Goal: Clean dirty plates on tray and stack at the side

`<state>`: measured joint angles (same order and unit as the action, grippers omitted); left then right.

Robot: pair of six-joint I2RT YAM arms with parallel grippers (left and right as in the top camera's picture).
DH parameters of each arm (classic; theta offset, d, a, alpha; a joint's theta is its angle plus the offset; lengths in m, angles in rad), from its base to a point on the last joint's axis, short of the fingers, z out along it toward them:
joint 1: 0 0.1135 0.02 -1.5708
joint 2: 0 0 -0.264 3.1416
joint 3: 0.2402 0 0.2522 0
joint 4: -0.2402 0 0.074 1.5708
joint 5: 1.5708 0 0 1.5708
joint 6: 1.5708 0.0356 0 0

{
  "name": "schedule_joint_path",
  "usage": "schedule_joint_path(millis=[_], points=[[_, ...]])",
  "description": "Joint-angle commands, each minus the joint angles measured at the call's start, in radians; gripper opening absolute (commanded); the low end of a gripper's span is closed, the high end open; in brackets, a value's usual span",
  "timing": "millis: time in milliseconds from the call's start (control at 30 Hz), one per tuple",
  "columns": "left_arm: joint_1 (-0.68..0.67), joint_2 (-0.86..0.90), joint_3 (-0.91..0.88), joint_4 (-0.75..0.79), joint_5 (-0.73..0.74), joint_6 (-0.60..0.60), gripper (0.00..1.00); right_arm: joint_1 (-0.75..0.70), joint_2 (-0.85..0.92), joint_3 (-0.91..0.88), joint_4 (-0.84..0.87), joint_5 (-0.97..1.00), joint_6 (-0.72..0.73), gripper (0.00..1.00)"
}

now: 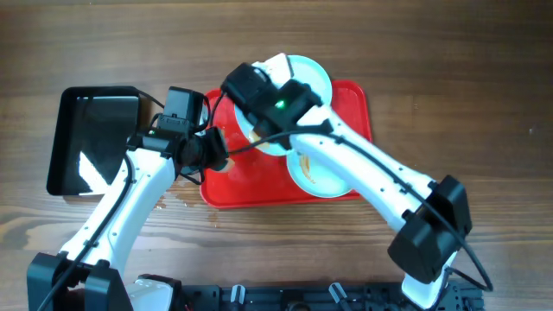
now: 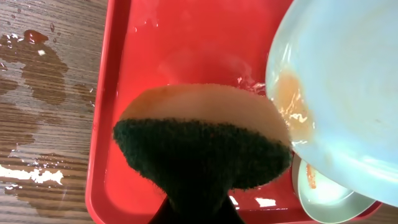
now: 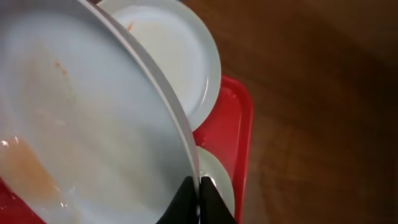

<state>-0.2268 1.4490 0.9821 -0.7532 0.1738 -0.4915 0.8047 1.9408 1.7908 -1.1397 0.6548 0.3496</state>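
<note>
My right gripper [image 3: 199,194] is shut on the rim of a pale plate [image 3: 87,124], holding it tilted above the red tray [image 1: 352,108]. An orange-brown smear [image 2: 292,102] shows on the face of this held plate [image 2: 348,81]. My left gripper [image 2: 196,211] is shut on a sponge [image 2: 199,137] with a tan top and dark green scrub side, which hides its jaws. The sponge's right edge is a little clear of the held plate beside the smear. A second plate [image 1: 304,76] lies at the tray's far edge. A third plate [image 1: 324,180], with an orange streak [image 2: 311,177], sits at the front.
A glossy black tray [image 1: 95,138] stands to the left of the red one. Water puddles [image 2: 37,56] lie on the wooden table beside the red tray's left rim [image 2: 102,124]. The red tray floor [image 2: 186,43] is wet.
</note>
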Motion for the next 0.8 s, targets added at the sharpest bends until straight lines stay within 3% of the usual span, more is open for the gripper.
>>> schedule_joint_path(millis=[0,200,767], points=[[0.006,-0.013,0.019,0.0,0.005,0.016,0.04,0.073,-0.017,0.013,0.001,0.199,-0.005,0.04],[0.006,-0.013,0.019,0.0,0.005,0.016,0.04,0.119,-0.017,0.014,-0.003,0.296,0.045,0.04],[0.006,-0.013,0.019,0.0,0.005,0.016,0.04,0.153,-0.016,0.013,0.027,0.295,0.046,0.04]])
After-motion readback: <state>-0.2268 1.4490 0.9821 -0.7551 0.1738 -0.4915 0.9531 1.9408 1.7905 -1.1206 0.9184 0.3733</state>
